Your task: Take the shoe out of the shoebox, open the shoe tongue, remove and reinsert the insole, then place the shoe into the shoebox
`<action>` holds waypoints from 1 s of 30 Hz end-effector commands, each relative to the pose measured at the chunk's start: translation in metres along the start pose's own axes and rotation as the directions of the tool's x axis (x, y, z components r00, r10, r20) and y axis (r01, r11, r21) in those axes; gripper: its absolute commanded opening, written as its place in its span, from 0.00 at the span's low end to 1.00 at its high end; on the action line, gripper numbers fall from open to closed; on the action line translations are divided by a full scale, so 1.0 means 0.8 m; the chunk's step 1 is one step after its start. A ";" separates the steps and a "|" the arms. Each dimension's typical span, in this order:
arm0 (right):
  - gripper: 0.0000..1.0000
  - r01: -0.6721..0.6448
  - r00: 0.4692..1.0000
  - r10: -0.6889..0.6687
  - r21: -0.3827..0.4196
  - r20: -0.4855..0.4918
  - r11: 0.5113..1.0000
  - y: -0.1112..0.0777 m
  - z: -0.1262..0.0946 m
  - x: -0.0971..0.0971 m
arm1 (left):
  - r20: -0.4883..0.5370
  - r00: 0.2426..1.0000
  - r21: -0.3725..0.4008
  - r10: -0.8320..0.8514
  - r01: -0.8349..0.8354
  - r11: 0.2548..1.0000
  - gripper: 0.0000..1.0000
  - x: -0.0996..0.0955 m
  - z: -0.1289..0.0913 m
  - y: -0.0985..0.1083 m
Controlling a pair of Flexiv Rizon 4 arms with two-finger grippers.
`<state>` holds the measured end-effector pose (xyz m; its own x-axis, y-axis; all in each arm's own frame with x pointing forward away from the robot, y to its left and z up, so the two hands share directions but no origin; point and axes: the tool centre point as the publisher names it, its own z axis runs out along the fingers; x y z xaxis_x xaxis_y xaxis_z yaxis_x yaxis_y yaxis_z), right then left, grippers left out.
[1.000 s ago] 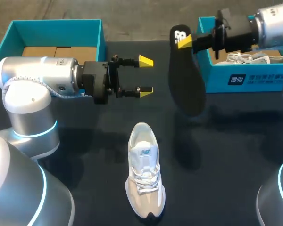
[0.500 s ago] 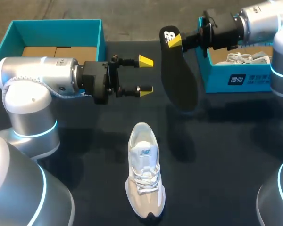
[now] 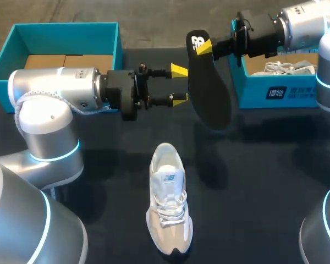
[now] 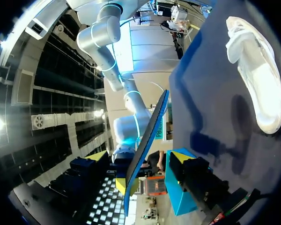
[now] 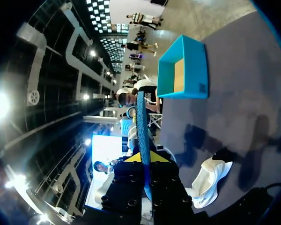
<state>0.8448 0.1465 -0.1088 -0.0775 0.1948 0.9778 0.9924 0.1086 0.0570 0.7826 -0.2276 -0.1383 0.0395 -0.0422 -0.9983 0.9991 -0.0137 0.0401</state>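
Observation:
My right gripper (image 3: pixel 204 47) is shut on the heel end of the black insole (image 3: pixel 209 91), which hangs above the table. Its wrist view shows the insole (image 5: pixel 141 123) edge-on, running ahead from the closed yellow tips of the right gripper (image 5: pixel 143 157). My left gripper (image 3: pixel 180 84) is open beside the insole's left edge. In the left wrist view the insole (image 4: pixel 149 136) stands edge-on in the gap of the left gripper (image 4: pixel 140 158), with space on both sides. The white shoe (image 3: pixel 168 198) lies on the table below, toe toward the front edge.
A teal shoebox (image 3: pixel 275 93) at the back right holds another white shoe (image 3: pixel 289 68). A second teal box (image 3: pixel 66 33) with cardboard inside stands at the back left, behind my left arm. The shoe (image 4: pixel 257 79) also shows in the left wrist view.
My right gripper carried the insole a little to the left, then held still. My left arm moved right up to the insole, and its fingers narrowed slightly.

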 end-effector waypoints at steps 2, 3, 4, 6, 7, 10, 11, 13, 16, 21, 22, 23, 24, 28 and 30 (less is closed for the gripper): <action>0.00 0.000 1.000 0.000 -0.001 0.001 1.000 0.000 0.001 0.000 | 0.009 1.000 0.005 0.005 -0.006 1.000 0.51 0.005 0.019 0.006; 0.00 0.000 1.000 0.000 -0.001 0.001 1.000 0.000 0.001 0.000 | 0.010 1.000 0.006 0.007 -0.007 1.000 0.50 0.005 0.020 0.005; 0.00 0.000 1.000 0.000 -0.001 0.001 1.000 0.000 0.001 0.000 | 0.011 1.000 0.007 0.009 -0.009 1.000 0.49 0.005 0.022 0.004; 0.00 0.000 1.000 0.000 -0.001 0.001 1.000 0.000 0.001 0.000 | 0.015 1.000 0.009 0.013 -0.013 1.000 0.49 0.003 0.024 0.003; 0.00 0.000 1.000 0.000 -0.001 0.001 1.000 0.000 0.001 0.000 | 0.017 1.000 0.010 0.014 -0.014 1.000 0.48 0.003 0.025 0.003; 0.00 0.000 1.000 0.000 -0.001 0.001 1.000 0.000 0.001 0.000 | 0.022 1.000 0.017 0.017 -0.018 1.000 0.45 0.001 0.029 0.001; 0.00 0.000 1.000 0.000 -0.001 0.001 1.000 0.000 0.001 0.000 | 0.022 1.000 0.020 0.020 -0.021 1.000 0.45 0.000 0.031 0.000; 0.00 0.000 1.000 0.000 -0.001 0.001 1.000 0.000 0.001 0.000 | 0.022 0.999 0.029 0.023 -0.024 0.999 0.43 -0.001 0.033 -0.003; 0.00 0.000 1.000 0.000 -0.001 0.001 1.000 0.000 0.001 0.000 | 0.019 0.999 0.034 0.032 -0.033 0.999 0.37 -0.002 0.037 -0.006; 0.00 0.000 1.000 0.000 -0.001 0.001 1.000 0.000 0.001 0.000 | 0.015 0.999 0.034 0.028 -0.029 0.999 0.27 0.002 0.043 -0.004; 0.00 0.000 1.000 0.000 -0.001 0.001 1.000 0.000 0.001 0.000 | 0.016 0.999 0.034 0.028 -0.028 0.999 0.25 0.002 0.044 -0.003; 0.00 0.000 1.000 0.000 -0.001 0.001 1.000 0.000 0.001 0.000 | 0.016 0.999 0.033 0.028 -0.028 0.999 0.24 0.002 0.045 -0.003; 0.00 0.000 1.000 0.000 -0.001 0.001 1.000 0.000 0.001 0.000 | 0.016 0.999 0.033 0.028 -0.029 0.999 0.23 0.002 0.046 -0.003; 0.00 0.000 1.000 0.000 -0.001 0.001 1.000 0.000 0.001 0.000 | 0.014 0.999 0.032 0.036 -0.037 0.999 0.07 0.003 0.051 -0.001; 0.00 0.000 1.000 0.000 -0.001 0.001 1.000 0.000 0.001 0.000 | 0.013 0.999 0.029 0.039 -0.039 0.999 0.00 0.004 0.053 0.001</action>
<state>0.8450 0.1457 -0.1087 -0.0782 0.1932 0.9780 0.9924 0.1084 0.0579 0.7805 -0.2632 -0.1375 0.0759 -0.0525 -0.9957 0.9960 -0.0440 0.0782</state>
